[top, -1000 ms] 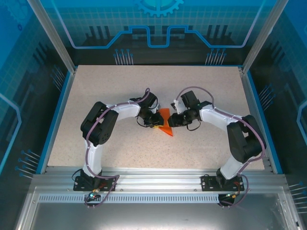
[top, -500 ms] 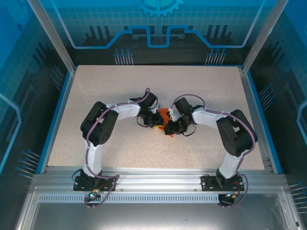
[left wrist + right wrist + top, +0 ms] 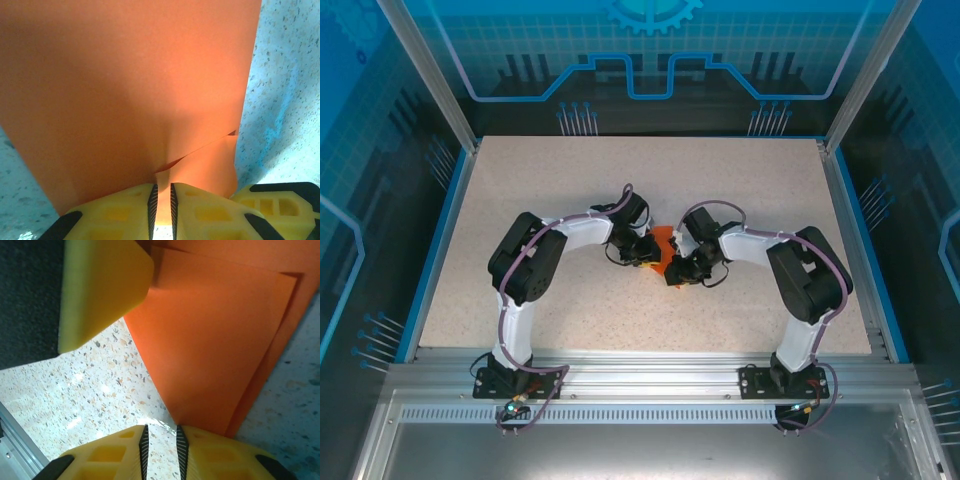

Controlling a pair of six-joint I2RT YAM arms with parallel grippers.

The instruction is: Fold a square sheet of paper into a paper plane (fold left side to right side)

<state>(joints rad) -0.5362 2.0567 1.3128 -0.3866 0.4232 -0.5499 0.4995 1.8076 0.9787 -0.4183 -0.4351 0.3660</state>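
The square sheet of paper (image 3: 662, 240) is orange-red, partly folded, and lies mid-table between the two grippers, mostly covered by them. In the left wrist view the paper (image 3: 125, 75) rises in front of the camera. My left gripper (image 3: 162, 192) is nearly shut over the flat folded flap. In the right wrist view the folded layers of the paper (image 3: 215, 340) come down to a point beside my right gripper (image 3: 161, 432). Its jaws stand narrowly apart over bare table, with the paper's tip at the right fingertip (image 3: 200, 437). From above, the left gripper (image 3: 648, 262) and right gripper (image 3: 672, 272) nearly touch.
The speckled table (image 3: 570, 190) has a blue raised edge (image 3: 450, 210) and transparent walls around it. A yellow finger of the left gripper (image 3: 100, 285) stands close in front of the right wrist camera. Both arms arch inward toward the table's centre.
The right arm has moved down and a little toward the front over the paper. Its jaws have narrowed a little. The left gripper has kept its place.
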